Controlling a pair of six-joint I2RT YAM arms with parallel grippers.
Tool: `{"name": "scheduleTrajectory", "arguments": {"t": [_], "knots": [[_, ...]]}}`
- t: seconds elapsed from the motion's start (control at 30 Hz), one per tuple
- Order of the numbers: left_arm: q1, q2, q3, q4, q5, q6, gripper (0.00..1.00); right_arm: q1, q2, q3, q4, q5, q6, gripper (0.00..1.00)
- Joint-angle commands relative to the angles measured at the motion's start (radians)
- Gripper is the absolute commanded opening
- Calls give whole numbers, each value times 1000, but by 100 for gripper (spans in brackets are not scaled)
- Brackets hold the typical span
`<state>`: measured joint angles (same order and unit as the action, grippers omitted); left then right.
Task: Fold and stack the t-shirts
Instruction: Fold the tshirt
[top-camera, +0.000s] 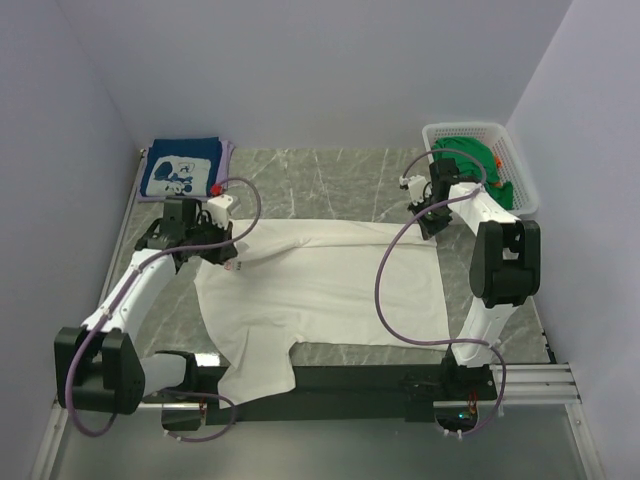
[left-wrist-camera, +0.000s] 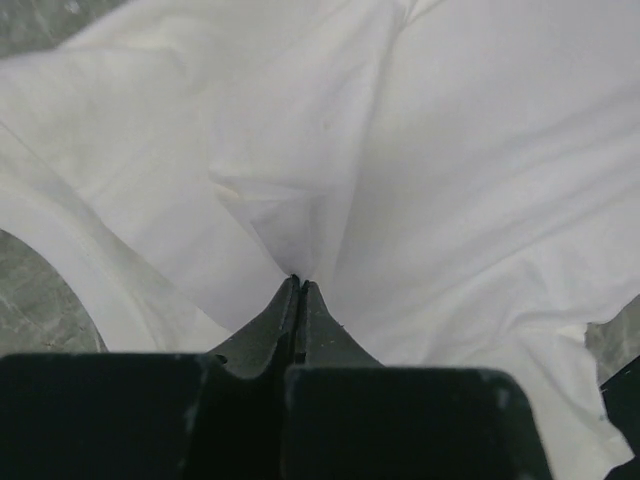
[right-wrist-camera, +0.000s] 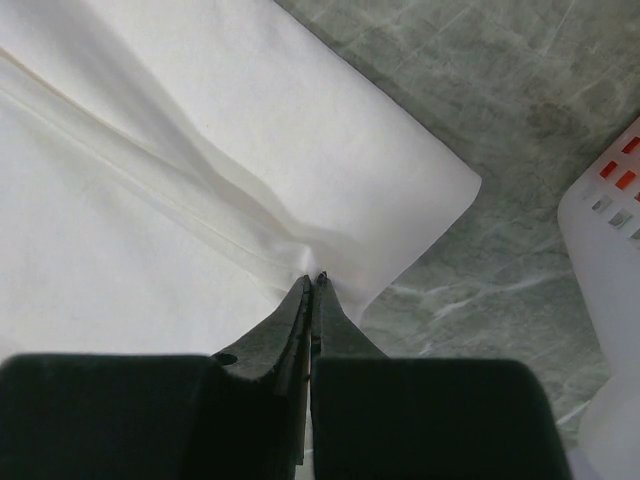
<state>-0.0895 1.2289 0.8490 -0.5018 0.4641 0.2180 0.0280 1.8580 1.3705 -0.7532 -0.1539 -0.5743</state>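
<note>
A large white t-shirt (top-camera: 320, 290) lies spread over the marble table, its near part hanging over the front edge. My left gripper (top-camera: 222, 250) is shut on a fold of the white cloth (left-wrist-camera: 300, 200) at its far left edge, which puckers at the tips (left-wrist-camera: 298, 283). At the far right corner, my right gripper (top-camera: 432, 222) is shut on the cloth beside a seam (right-wrist-camera: 200, 200), tips (right-wrist-camera: 313, 279) pinching it. A folded navy t-shirt (top-camera: 180, 172) with white print lies at the back left. Green t-shirts (top-camera: 470, 160) sit in the basket.
A white lattice basket (top-camera: 462, 130) stands at the back right, close to the right arm; its wall (right-wrist-camera: 610, 270) shows in the right wrist view. Purple cables loop over both arms. White walls enclose the table on three sides.
</note>
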Motion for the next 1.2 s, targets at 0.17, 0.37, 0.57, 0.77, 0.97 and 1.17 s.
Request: {"name": "scheduleTrajectory", "arguments": {"t": [0.17, 0.37, 0.57, 0.77, 0.97, 1.17], "knots": [[-44, -98, 87, -98, -53, -100, 0, -10, -37, 24, -25, -6, -25, 0], [-42, -118, 13, -112, -90, -62, 0, -10, -54, -48, -23, -9, -50, 0], [-38, -80, 18, -116, -116, -36, 0, -10, -71, -128, 0, 4, -78, 0], [-39, -28, 25, -194, -73, 93, 1, -10, -60, -145, -18, 4, -110, 10], [-38, -61, 24, -380, 1, 432, 29, -23, -126, -119, -75, 17, -170, 53], [-59, 19, 139, -318, 34, 462, 51, -23, -99, -1, -136, -18, -168, 49]]}}
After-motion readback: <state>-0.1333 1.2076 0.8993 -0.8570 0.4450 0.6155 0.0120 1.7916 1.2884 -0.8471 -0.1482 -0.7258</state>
